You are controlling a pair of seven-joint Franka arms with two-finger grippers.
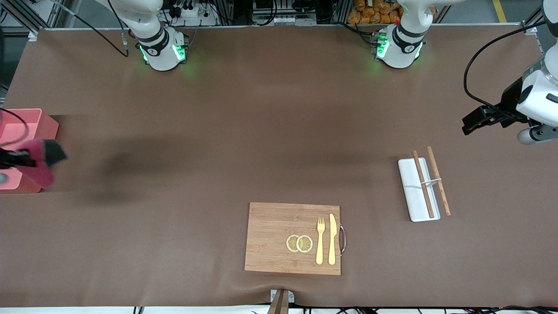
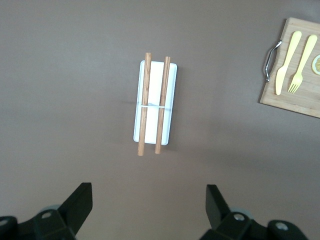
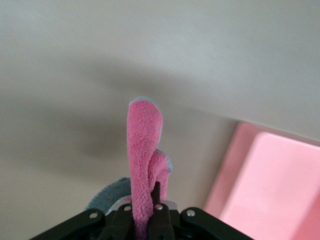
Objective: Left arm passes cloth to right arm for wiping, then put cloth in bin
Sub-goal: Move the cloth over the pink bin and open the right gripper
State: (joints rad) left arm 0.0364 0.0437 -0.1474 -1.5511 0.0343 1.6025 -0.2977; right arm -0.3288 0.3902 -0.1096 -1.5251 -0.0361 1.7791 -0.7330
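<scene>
Right gripper (image 1: 19, 158), clamped on the cloth (image 1: 41, 163), hangs over the bin (image 1: 26, 126) wall at the right-arm table edge; left gripper (image 2: 149, 200), spread empty, waits near the tray (image 1: 416, 189).

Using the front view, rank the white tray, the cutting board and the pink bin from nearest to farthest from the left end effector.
The left end effector hangs open over the left arm's end of the table.
1. White tray: close by, carrying chopsticks.
2. Cutting board: mid-table, nearest the front camera.
3. Pink bin: at the right arm's end.
</scene>
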